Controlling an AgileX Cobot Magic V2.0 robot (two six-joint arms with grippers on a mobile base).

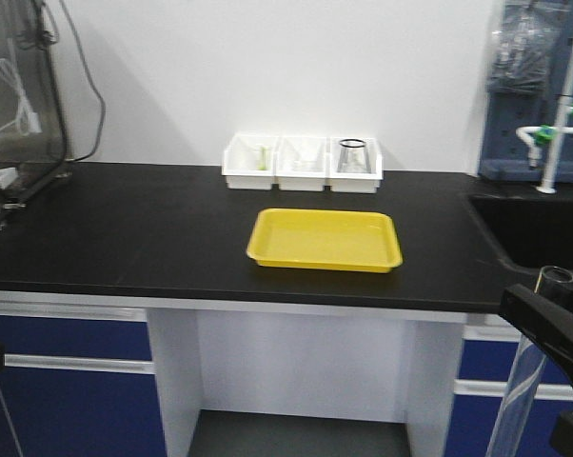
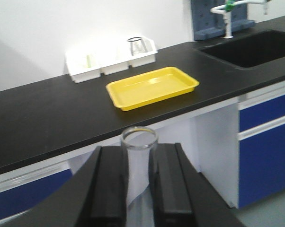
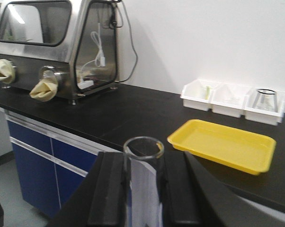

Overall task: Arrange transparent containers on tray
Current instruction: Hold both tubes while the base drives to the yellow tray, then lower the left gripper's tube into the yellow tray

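Stretching beneath a plain white wall (image 1: 286,67), the black worktop (image 1: 125,238) carries the yellow tray (image 1: 325,238) near its front edge. Three white bins (image 1: 302,164) stand in a row behind it against the wall; the right one holds a clear flask (image 1: 352,155). A steel glovebox (image 3: 57,47) sits at the left end, a sink (image 1: 539,228) with a white faucet (image 1: 551,143) at the right. Blue cabinets (image 1: 68,381) run below. Out in front of the worktop, the left end effector (image 2: 138,153) is clenched on a test tube (image 2: 138,184), the right end effector (image 3: 144,161) on a second test tube (image 3: 143,189), both rim-up.
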